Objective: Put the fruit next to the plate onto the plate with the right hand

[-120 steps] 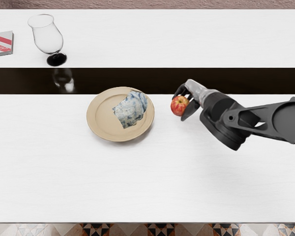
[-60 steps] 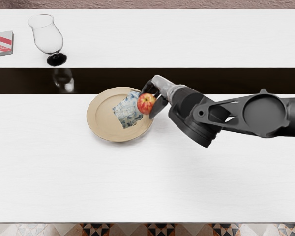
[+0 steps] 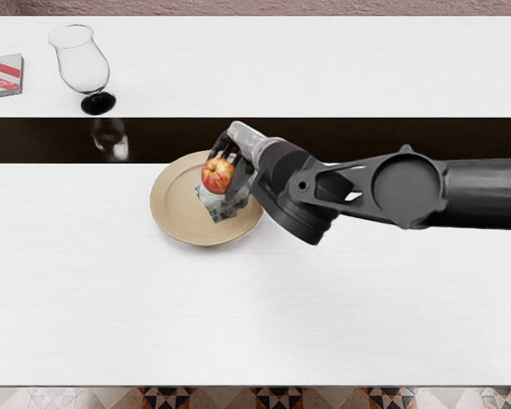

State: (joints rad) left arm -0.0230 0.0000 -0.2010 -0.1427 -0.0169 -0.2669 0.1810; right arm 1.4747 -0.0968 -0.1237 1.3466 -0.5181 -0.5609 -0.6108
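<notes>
The right hand (image 3: 241,158) holds the apple (image 3: 216,175) with its fingers curled around it, the fruit seated at the fingertip end of the hand. The left arm is not in view.

Change in the last second: the hand has carried the apple from the bare table beyond the plate's rim, across that rim, to a position over the plate (image 3: 174,205). The forearm now reaches further in from the right, and the grasp is unchanged throughout.

Current position: the apple is over the plate's inner area, directly above or against the crumpled blue-and-white item (image 3: 219,207) that lies just below the fingertips. This view does not show whether the apple touches that item or hangs clear of it.

Meaning for the task: the transport step is judged nearly complete. Lowering and release remain. The apple is not yet set down.

Caution: the blue-and-white item occupies the part of the plate under the hand. A round fruit released onto its uneven surface may roll. The bare plate surface lies ahead of the fingertips, further from the wrist, and offers flatter support.
</notes>
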